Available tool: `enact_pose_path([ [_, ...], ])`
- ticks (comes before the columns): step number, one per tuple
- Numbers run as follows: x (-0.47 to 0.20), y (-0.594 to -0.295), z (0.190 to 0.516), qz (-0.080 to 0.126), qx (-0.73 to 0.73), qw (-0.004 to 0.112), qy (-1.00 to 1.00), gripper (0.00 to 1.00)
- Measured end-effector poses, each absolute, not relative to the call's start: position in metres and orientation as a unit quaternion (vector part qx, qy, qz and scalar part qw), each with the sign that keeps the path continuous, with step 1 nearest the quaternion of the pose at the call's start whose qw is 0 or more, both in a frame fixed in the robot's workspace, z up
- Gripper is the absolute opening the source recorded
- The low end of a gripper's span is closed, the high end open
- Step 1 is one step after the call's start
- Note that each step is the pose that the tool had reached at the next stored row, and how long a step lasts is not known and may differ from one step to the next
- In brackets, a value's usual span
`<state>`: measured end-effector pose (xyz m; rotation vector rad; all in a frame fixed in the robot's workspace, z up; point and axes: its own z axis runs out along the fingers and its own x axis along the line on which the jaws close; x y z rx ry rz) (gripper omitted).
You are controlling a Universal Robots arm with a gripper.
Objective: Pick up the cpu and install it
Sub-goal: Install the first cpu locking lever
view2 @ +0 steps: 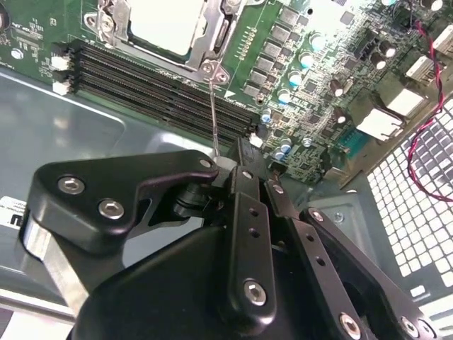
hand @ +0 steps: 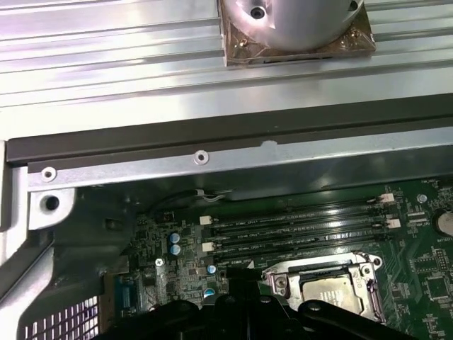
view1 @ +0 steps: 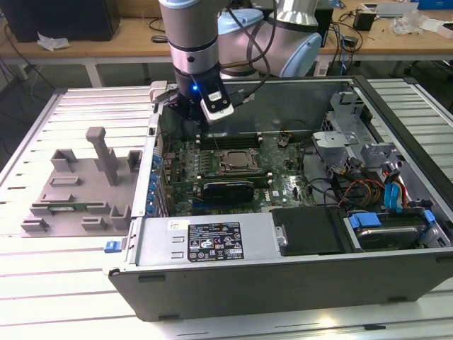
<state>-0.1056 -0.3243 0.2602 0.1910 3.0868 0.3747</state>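
power supply [view1: 205, 241]: nearest, along the front wall of the open computer case [view1: 283, 283], label up.
drive bay [view1: 386, 227]: beside it toward the exterior view's right, blue tabs showing, partly buried under cables.
fixture tray [view1: 78, 188]: grey, on the slatted table [view1: 42, 297], outside the case at the exterior view's left.
motherboard [view1: 283, 177]: flat on the case floor; its far corner is in view below the gripper.
cpu [view2: 166, 25]: lying flat inside the metal-framed socket [view2: 216, 39], silver plate up, edges square to the frame. It is square, so no long axis shows. In the second wrist view it is cut off by the picture's edge. In the first wrist view [hand: 327, 294] the frame covers its rim.
socket lever [view2: 212, 106]: thin rod rising from the frame's corner to the fingertips. It is not pinched.
gripper [view2: 230, 159]: fingers drawn together, over the memory slots [view2: 141, 74], near the socket and apart from the cpu.
arm [view1: 191, 42]: cut off above.
workbenches [view1: 106, 42]: farthest back.
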Motion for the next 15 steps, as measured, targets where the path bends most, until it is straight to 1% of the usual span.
enact_pose_path([
  [15, -0.072, -0.324, 0.260, 0.120, 0.061, 0.013, 0.991, 0.11],
])
